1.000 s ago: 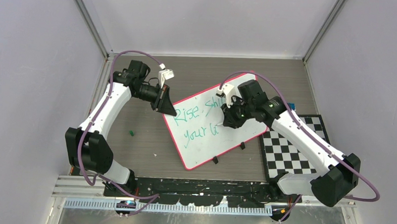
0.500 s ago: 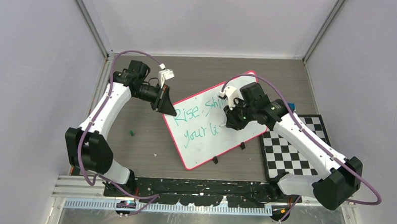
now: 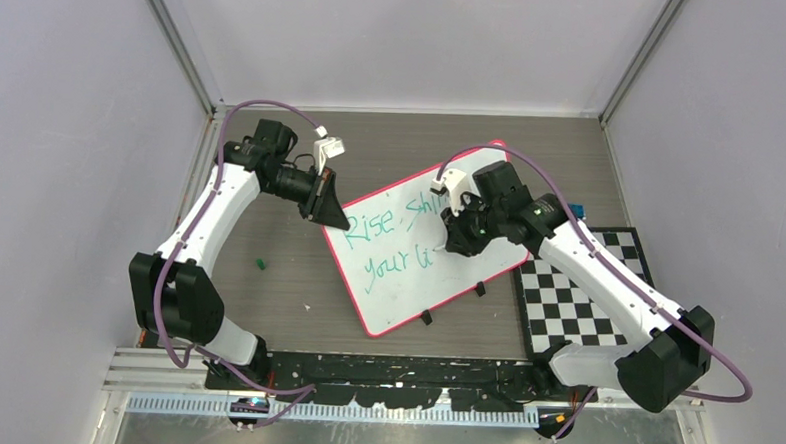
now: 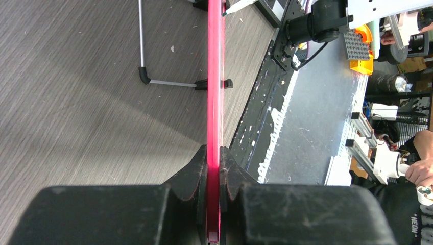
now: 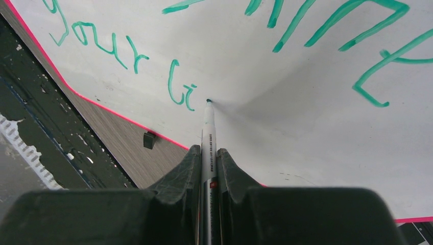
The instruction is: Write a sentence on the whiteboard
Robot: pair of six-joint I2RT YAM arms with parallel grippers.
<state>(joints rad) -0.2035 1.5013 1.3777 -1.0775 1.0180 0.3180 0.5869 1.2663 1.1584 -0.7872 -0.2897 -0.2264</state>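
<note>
The whiteboard [image 5: 306, 132] had a smooth, faintly glossy white face, and its rim [image 4: 214, 76] looked like bright pink-red plastic. The table [image 4: 76, 102] was matt grey wood-grain. The left gripper [image 4: 214, 153] and right gripper [image 5: 208, 153] were matt black plastic, lightly scuffed. The marker [image 5: 208, 130] had a smooth white barrel.

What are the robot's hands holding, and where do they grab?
Left gripper pinches the whiteboard by its pink rim. Right gripper grips a marker by its barrel, tip free.
</note>
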